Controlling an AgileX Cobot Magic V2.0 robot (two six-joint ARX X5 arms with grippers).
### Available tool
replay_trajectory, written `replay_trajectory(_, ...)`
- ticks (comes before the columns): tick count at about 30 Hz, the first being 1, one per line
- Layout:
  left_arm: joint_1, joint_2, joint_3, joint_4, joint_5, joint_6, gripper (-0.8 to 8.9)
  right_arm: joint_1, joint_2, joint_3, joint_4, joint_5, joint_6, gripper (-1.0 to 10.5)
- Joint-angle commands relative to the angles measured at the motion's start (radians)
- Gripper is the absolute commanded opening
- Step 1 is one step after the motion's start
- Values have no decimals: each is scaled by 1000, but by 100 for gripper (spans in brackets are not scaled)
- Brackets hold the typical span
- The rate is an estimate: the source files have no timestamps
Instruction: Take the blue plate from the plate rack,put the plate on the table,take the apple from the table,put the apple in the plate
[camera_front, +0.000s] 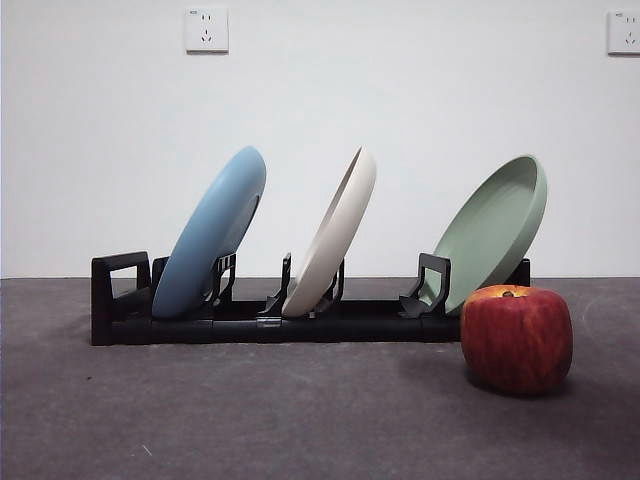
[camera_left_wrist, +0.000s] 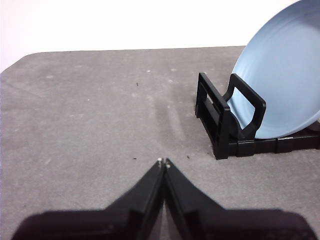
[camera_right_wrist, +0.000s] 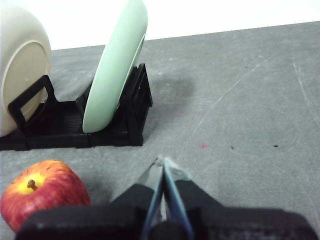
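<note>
At the left end of the plate rack (camera_front: 260, 325), as the front view shows it, the blue plate (camera_front: 210, 235) is held in a slot, leaning to the right with its upper rim free. Beside it a cream-white plate (camera_front: 332, 235) and a sage-green plate (camera_front: 492, 230) are racked the same way. The apple (camera_front: 516, 338) is set on the table (camera_front: 250, 420), just in front of the rack's right end.

The left gripper (camera_left_wrist: 163, 161) is seen with its jaws pressed together, holding nothing, near the rack's end block. The right gripper (camera_right_wrist: 163, 161) is likewise closed and empty, just beside the apple.

The blue plate is judged rigid, smooth and probably breakable. Its exposed upper rim is best pinched, then lifted along the slot so the dividers are not struck.
</note>
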Motion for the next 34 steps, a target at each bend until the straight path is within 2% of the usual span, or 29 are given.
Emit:
replay_trajectory(1,4,-3,-11,-2,3,-10,-1,0,-2,-12,-8,3,6,1)
replay_trajectory(10,4,-3,-11,-2,12,-13,-1,0,-2,-12,-8,2,7,1)
replay_trajectory(11,4,-3,-11,0,14,-14,-1,0,-2,-11,-8,2,29,1)
replay_trajectory(12,4,-3,-11,2,15,-15,-1,0,-2,-11,-8,1,84,0)
replay_trajectory(14,3,-3,-11,25,60,-76,-5,0,-2,-1,-8,-5,214,-3)
replay_trajectory(15,3,-3,-11,65,95,-130,-8,0,-2,14,-8,-5,247,-9)
replay_trajectory(17,3,-2,-7,127,123,-263,-8,0,3,57,-8,-5,259,-11)
replay_trajectory(19,3,16,19,128,124,-331,-7,0,29,114,-9,-5,258,-11)
replay_trajectory(27,3,311,288,127,162,-331,-7,0,381,451,-63,-17,245,-11)
replay_trajectory(34,2,652,576,71,365,-272,-8,0,666,669,-153,-174,149,-10)
